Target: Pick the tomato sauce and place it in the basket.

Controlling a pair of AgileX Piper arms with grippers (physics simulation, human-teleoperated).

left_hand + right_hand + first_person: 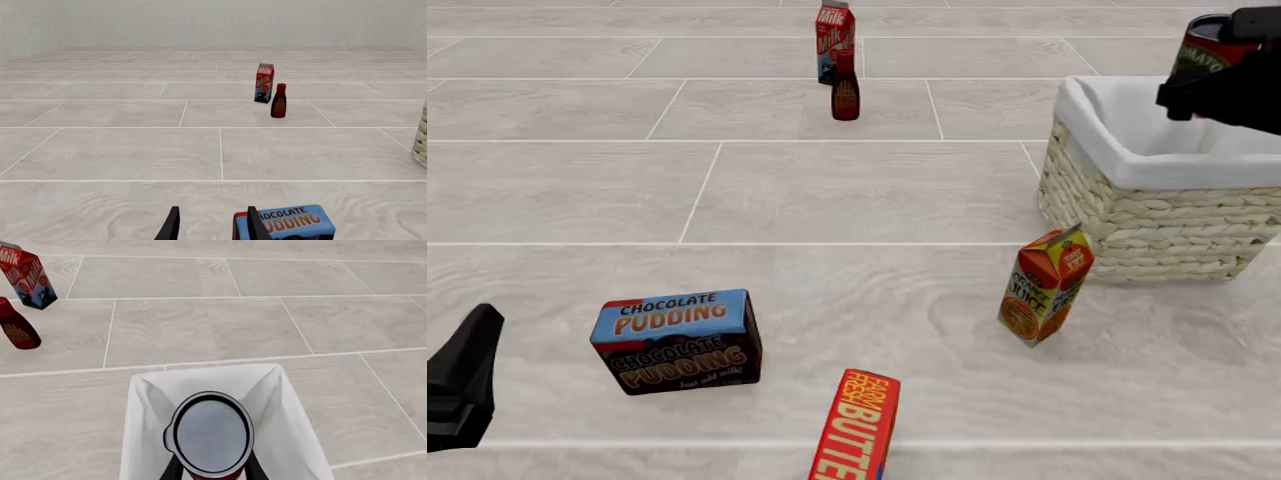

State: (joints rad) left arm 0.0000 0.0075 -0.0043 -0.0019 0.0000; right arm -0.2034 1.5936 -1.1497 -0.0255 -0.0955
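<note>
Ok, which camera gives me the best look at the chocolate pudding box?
The front view: the chocolate pudding box shows whole, lying on the floor with both printed faces readable. The left wrist view catches only its top part at the frame's edge, behind a gripper finger. The right wrist view does not show it.

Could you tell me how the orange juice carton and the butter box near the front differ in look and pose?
The orange juice carton is orange with a gabled top, while the butter box is a red, flat-ended slab with pale lettering. The juice carton stands upright beside the basket, whereas the butter box lies flat, nearer the camera, with its near end cut off by the picture's edge. Both are long, narrow packages apart from either gripper.
</note>
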